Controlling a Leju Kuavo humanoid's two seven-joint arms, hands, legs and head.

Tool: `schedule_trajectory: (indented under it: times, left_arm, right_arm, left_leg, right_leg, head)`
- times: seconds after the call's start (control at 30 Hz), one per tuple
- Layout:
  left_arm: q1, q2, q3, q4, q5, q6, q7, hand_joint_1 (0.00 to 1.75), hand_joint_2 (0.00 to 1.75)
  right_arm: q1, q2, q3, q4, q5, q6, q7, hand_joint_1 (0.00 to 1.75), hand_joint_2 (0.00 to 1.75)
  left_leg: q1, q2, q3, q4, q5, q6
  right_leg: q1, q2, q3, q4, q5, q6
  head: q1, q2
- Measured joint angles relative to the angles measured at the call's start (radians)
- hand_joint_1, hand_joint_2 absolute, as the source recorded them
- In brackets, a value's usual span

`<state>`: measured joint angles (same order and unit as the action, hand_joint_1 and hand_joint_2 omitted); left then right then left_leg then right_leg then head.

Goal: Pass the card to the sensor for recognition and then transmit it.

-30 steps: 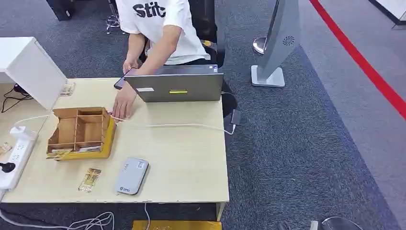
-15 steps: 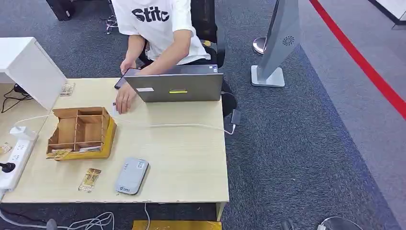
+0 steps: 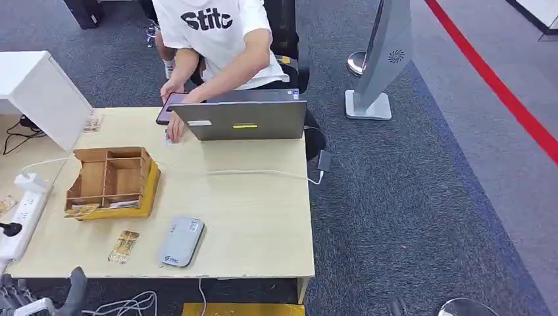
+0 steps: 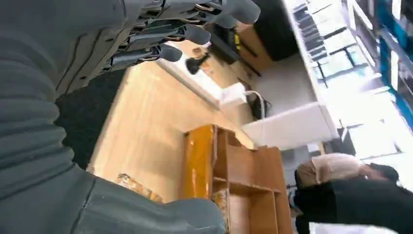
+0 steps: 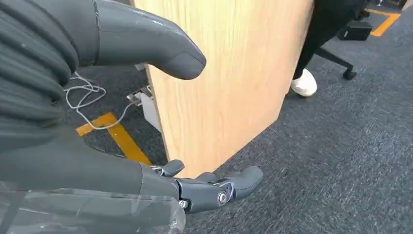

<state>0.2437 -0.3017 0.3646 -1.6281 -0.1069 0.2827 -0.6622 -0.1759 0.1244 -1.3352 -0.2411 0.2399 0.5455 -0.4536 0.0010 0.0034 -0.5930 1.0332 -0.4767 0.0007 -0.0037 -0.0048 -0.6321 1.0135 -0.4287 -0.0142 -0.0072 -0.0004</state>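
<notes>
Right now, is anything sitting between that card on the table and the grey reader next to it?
Nothing visible: the card lies flat beside the grey reader, bare table between them. The left hand is at the table's near edge, empty.

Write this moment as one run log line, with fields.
left robot hand: open, empty | right robot hand: open, beside table | card: on table, untouched

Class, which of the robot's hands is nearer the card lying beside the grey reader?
Left. The left hand rises at the table's near edge, just short of the card. The right hand hangs low beside the table's side panel.
</notes>
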Motion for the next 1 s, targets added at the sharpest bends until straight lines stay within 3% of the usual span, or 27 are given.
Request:
schedule_trajectory:
  times: [0.5,1.0]
  left_arm:
    - [-0.176,0.166,-0.17,0.019,-0.452,0.081,0.172,0.0,1.75]
    - [-0.437,0.312,-0.297,0.241,-0.829,0.125,0.339,0.0,1.75]
  right_arm:
    - [-0.045,0.011,0.025,0.008,-0.005,-0.032,0.023,0.0,1.75]
    - [-0.077,0.028,0.072,0.015,-0.007,-0.085,0.055,0.0,1.75]
  left_leg:
    - [0.0,0.0,0.0,0.0,0.003,-0.002]
    - [0.0,0.0,0.0,0.0,0.005,-0.002]
  right_leg:
    - [0.0,0.0,-0.001,0.0,0.003,-0.001]
    - [0.0,0.001,-0.002,0.0,0.005,-0.002]
  head:
    - [0.0,0.0]
    - [0.0,0.0]
